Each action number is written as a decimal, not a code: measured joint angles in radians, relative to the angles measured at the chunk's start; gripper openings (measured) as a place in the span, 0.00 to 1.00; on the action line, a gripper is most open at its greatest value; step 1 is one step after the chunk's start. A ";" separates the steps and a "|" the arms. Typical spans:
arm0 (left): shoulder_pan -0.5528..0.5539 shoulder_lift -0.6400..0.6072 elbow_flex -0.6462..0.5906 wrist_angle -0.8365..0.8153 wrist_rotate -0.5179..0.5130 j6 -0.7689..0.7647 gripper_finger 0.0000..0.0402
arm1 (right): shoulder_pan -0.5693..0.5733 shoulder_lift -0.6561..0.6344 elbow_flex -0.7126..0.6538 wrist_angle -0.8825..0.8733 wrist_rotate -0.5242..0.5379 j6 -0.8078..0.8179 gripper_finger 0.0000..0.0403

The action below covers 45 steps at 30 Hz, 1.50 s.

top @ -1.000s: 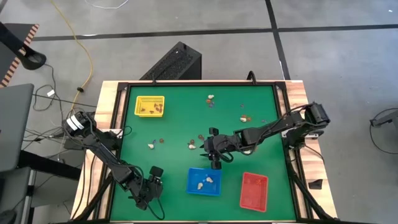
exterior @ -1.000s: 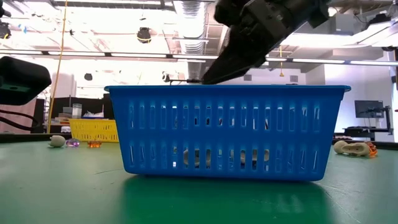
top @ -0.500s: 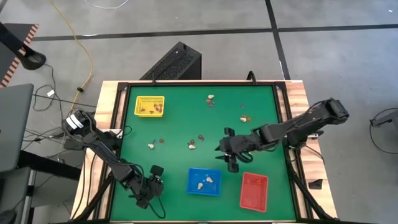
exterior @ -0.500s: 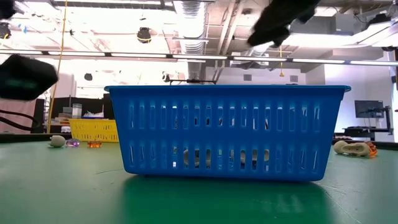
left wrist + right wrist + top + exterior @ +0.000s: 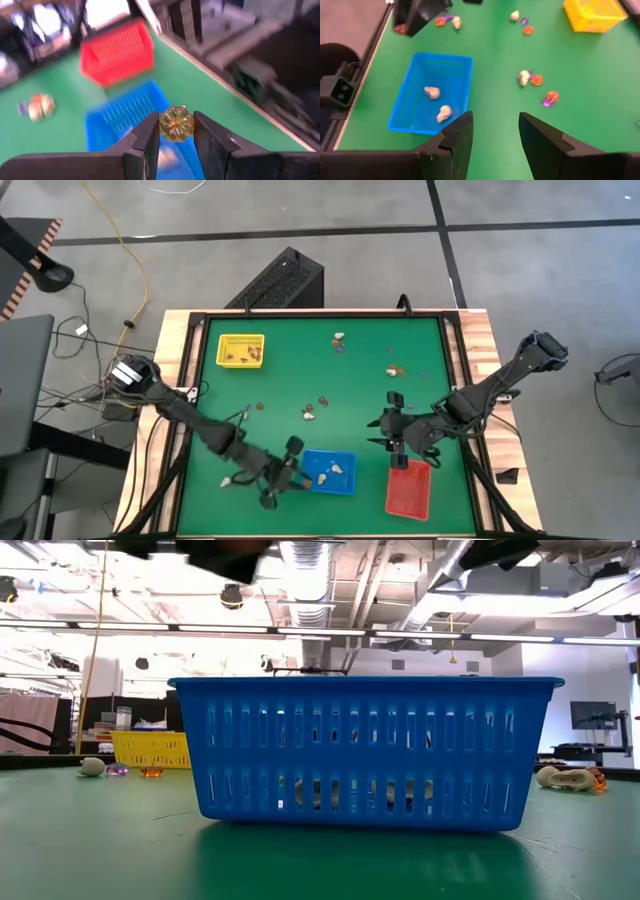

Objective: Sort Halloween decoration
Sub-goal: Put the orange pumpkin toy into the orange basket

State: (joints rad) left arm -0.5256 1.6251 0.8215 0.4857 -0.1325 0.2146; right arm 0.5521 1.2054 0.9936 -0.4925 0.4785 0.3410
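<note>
As you look across the table from its near edge, read outward:

Left gripper (image 5: pixel 285 477): your left arm reaches in beside the blue tray's left end; its fingers (image 5: pixel 150 135) are closed on a small golden pumpkin trinket (image 5: pixel 176 123), held above the tray.

Blue tray (image 5: pixel 345 482): near edge, centre; you can see two whitish trinkets (image 5: pixel 436 103) lying inside it.

Red tray (image 5: pixel 408 488): just right of the blue one, near edge.

Right gripper (image 5: pixel 393 431): your right arm hangs just beyond the red tray, fingers (image 5: pixel 459 137) apart with nothing between them.

Mid-table trinkets: a whitish and orange pair (image 5: pixel 309 412) sits beyond the blue tray; another small group (image 5: pixel 248 412) lies further left.

Far trinkets: one cluster (image 5: pixel 339 340) near the far edge at centre, another (image 5: pixel 394 370) to its right, well apart from the trays.

Yellow tray (image 5: pixel 241 338): far left corner; you can see a few small pieces inside, too small to tell apart.
</note>
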 joint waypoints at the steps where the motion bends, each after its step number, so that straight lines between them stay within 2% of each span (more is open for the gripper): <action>1: 0.028 0.012 0.000 0.049 0.037 0.016 0.24 | 0.005 -0.003 0.000 0.000 0.019 -0.005 0.47; 5: 0.117 0.093 0.039 0.210 0.151 0.027 0.24 | 0.008 -0.004 0.000 -0.006 0.091 -0.033 0.47; 10: 0.180 0.251 0.260 0.172 0.272 0.029 0.24 | 0.001 -0.004 0.000 -0.035 0.174 -0.059 0.47; 19: 0.211 0.585 0.740 -0.061 0.286 0.031 0.24 | 0.006 -0.044 0.000 -0.115 0.283 -0.023 0.47; 29: 0.214 0.884 1.167 -0.174 0.245 0.008 0.24 | 0.006 -0.123 0.000 -0.233 0.292 0.138 0.47; 32: 0.215 0.925 1.234 -0.224 0.212 0.006 0.24 | 0.006 -0.125 0.000 -0.234 0.309 0.141 0.47; 36: 0.217 0.931 1.245 -0.248 0.237 0.062 0.27 | 0.006 -0.122 0.000 -0.238 0.309 0.140 0.47; 42: 0.217 0.927 1.245 -0.262 0.179 0.085 0.43 | 0.002 -0.121 0.000 -0.252 0.309 0.138 0.47; 45: 0.217 0.892 1.245 -0.359 0.153 0.071 0.50 | 0.002 -0.120 0.000 -0.257 0.309 0.138 0.47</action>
State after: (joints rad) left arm -0.3088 2.5172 2.0666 0.1271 0.0200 0.2857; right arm 0.5538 1.0851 0.9932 -0.7495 0.7879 0.4789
